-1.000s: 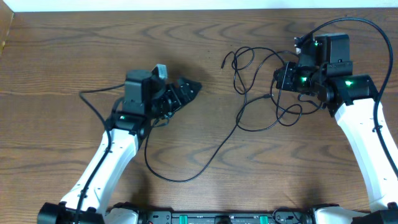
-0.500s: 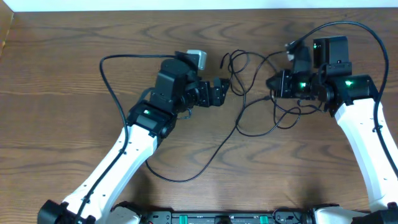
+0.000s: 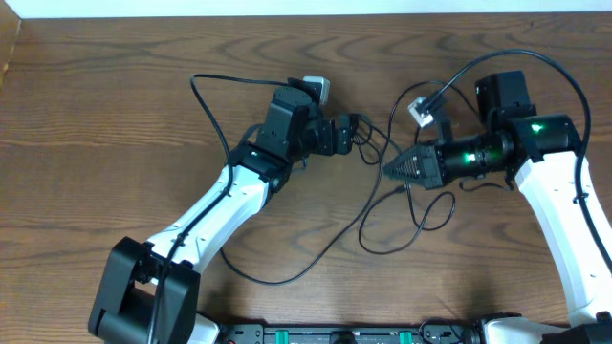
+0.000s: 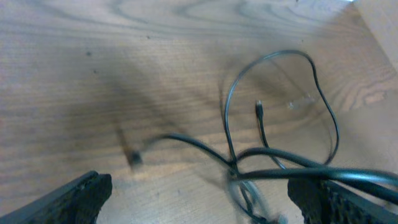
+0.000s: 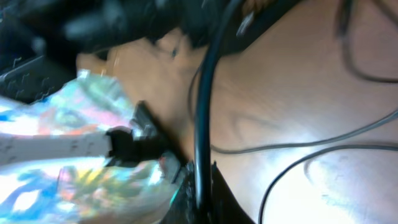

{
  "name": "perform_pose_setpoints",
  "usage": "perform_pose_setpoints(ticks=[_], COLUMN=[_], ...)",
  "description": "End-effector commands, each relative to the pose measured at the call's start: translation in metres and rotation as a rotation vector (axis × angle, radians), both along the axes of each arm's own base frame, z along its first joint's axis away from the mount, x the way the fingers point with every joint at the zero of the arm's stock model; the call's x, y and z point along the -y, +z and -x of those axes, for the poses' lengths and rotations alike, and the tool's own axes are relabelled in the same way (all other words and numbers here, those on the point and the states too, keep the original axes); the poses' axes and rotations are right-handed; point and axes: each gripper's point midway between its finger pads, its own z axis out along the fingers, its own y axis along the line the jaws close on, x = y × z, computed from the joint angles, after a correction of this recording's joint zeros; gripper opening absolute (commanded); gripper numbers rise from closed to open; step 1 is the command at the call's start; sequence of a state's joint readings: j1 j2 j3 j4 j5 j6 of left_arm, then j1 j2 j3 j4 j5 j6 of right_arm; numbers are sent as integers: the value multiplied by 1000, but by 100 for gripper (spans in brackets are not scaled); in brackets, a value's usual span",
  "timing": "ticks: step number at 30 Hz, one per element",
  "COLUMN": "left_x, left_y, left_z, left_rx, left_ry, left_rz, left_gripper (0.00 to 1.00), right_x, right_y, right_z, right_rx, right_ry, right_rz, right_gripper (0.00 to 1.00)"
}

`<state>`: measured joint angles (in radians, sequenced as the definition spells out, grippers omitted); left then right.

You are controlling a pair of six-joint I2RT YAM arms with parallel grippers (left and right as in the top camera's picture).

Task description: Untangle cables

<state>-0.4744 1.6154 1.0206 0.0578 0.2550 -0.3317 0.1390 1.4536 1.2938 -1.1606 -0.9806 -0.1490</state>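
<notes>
**A:** Where do the cables lie?

**B:** They lie on the surface between the two arms. There is a knot of thin black loops in the middle. One long strand trails down toward the near edge and curls back to the left.

**A:** And the left end effector?

**B:** It is released, with the jaws spread wide. It hangs just over the left side of the knot. In the left wrist view, a tall loop and a loose connector lie on the wood ahead of the fingers. A thicker black strand crosses between the fingers, and nothing is pinched.

**A:** The right end effector?

**B:** It is clenched, with its tip at the right edge of the knot and pointing toward the left arm. In the right wrist view, a black cable runs straight down into the closed fingers, so it appears to grip that cable. That view is too blurred to show more.
</notes>
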Motion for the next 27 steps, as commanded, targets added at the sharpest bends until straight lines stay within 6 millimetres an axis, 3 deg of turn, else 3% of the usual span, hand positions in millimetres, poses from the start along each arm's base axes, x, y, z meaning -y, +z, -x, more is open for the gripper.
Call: perform_pose_setpoints(ticks=[1, 14, 22, 27], left_x=[-8, -41, -88, -120], left_y=[2, -2, -7, -20], left_z=[-16, -35, -41, -37], left_rx=[60, 110, 129, 71], left_ry=[63, 243, 447, 514], left_rz=[-46, -155, -321, -405], left_gripper=[98, 98, 98, 98], right_x=[-11, -10, -4, 10], right_y=[32, 77, 108, 128], right_z=[24, 89, 118, 117], right_rx=[64, 91, 240, 382], right_ry=[110, 189, 186, 114], right_rz=[-155, -276, -286, -252], right_gripper=[1, 1, 1, 1])
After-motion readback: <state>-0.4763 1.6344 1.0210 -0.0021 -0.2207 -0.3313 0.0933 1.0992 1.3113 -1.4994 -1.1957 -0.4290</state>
